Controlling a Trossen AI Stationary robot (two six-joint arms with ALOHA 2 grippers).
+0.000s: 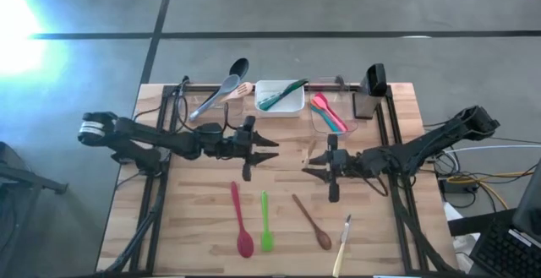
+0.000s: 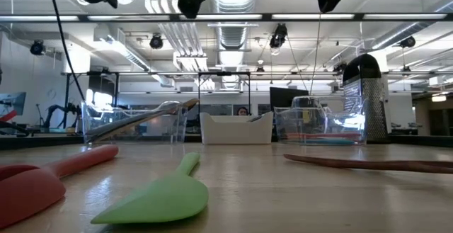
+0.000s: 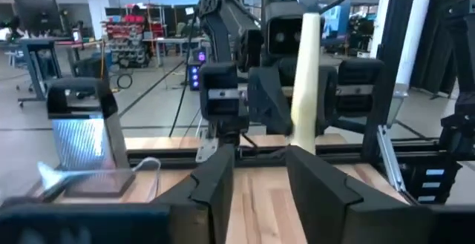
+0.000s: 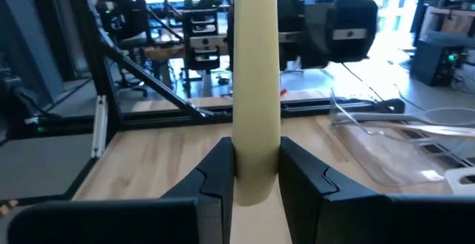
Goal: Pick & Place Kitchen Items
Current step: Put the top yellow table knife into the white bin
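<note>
right tool (image 4: pixel 256 173) clamps cream handle (image 4: pixel 256 81) | left tool (image 3: pixel 260 177) apparently parted, empty

Close to us on the wooden table (image 2: pixel 297 190) we see a red spoon (image 2: pixel 42 180), a green spatula (image 2: pixel 159 196) and a wooden spoon (image 2: pixel 368 163). Behind them stand two clear tubs (image 2: pixel 134 123) flanking a white tub (image 2: pixel 237 128), and a grater (image 2: pixel 367 98).

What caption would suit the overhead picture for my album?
Two robot arms meet mid-table, the right gripper holding a cream-handled utensil toward the left gripper, spoons and spatulas below.
</note>
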